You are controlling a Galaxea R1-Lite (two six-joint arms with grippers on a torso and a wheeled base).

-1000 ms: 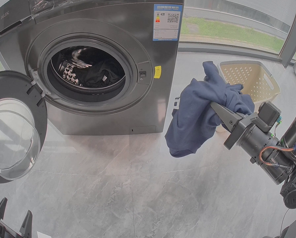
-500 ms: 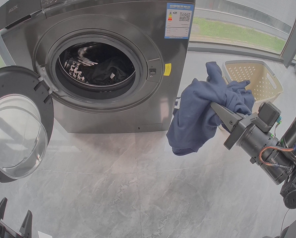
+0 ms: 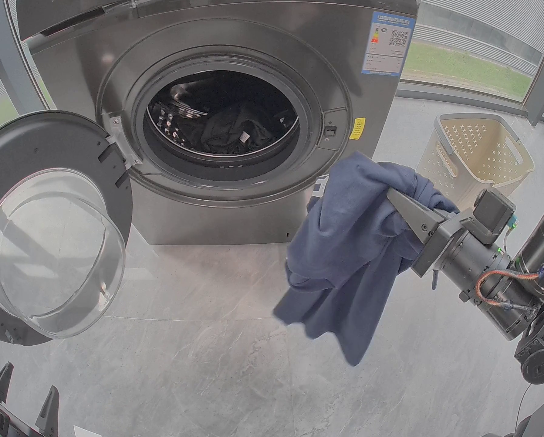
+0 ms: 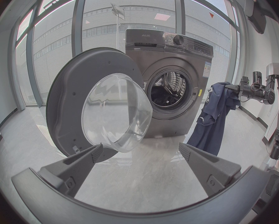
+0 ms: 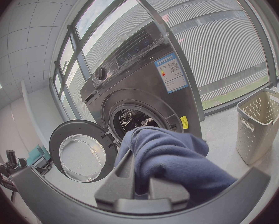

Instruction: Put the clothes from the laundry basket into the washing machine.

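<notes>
My right gripper (image 3: 399, 204) is shut on a dark blue garment (image 3: 351, 244), which hangs above the floor in front of the washing machine (image 3: 235, 37), to the right of its round opening. The same blue garment (image 5: 173, 159) drapes over the fingers (image 5: 124, 178) in the right wrist view. Dark clothes (image 3: 232, 130) lie inside the drum. The beige laundry basket (image 3: 475, 153) stands on the floor to the right of the machine. My left gripper (image 3: 24, 389) is open low at the front left, holding nothing; its open fingers (image 4: 80, 162) face the machine.
The machine's door (image 3: 50, 226) is swung wide open to the left, its glass bowl (image 4: 116, 109) jutting out. Grey tiled floor (image 3: 193, 347) lies free before the machine. Large windows (image 3: 478, 37) run behind the basket.
The head view has shifted, so the machine sits further right in the picture. The blue garment has unfurled and now hangs lower and longer from my right gripper.
</notes>
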